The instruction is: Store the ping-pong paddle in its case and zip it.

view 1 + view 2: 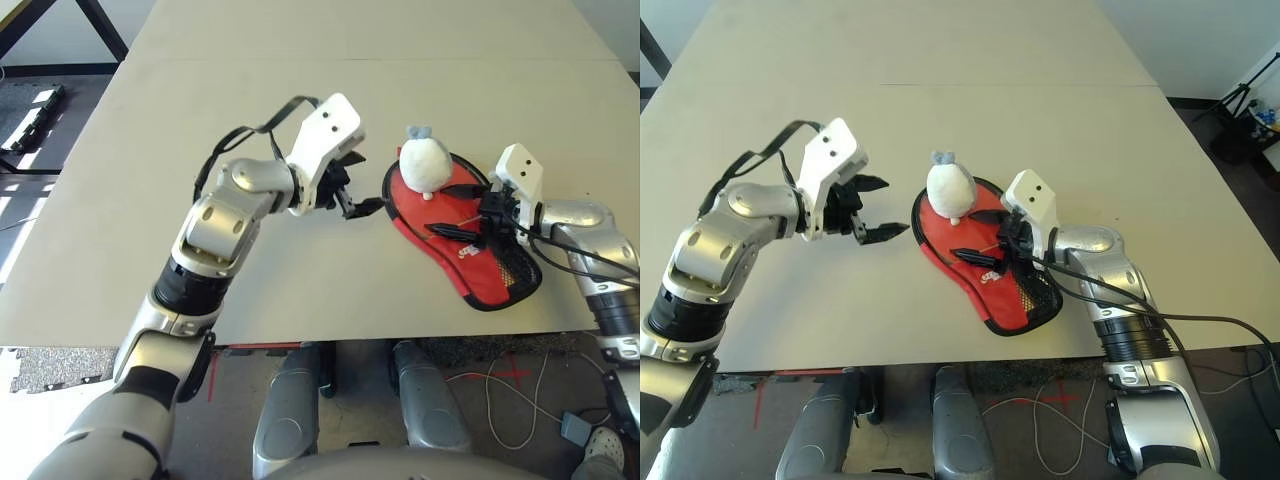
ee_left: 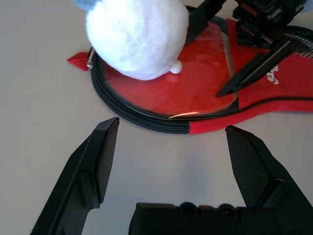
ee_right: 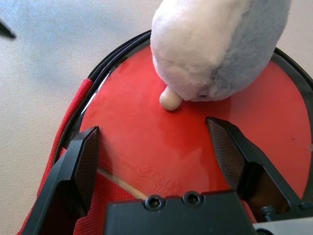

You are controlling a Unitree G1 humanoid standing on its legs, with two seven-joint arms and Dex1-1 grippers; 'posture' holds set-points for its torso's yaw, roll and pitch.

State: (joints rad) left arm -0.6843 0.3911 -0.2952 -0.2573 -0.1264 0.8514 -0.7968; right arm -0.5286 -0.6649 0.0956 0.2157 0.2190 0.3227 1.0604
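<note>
While the table (image 1: pixel 300 90) is carrying everything, the case (image 1: pixel 1017 310) is lying on it, with its long axis slanting from the rounded end toward the robot's right. The paddle (image 3: pixel 146 127) is lying at that end, directly below the nearer right tool (image 3: pixel 154 161). Both it and the left tool (image 2: pixel 173 127) are standing wide open, gripping nothing. The case is bearing a small white logo (image 2: pixel 272 75), illegible.

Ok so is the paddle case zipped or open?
Open: the paddle's red face shows through the clear window inside the case's black zipper edging.
</note>
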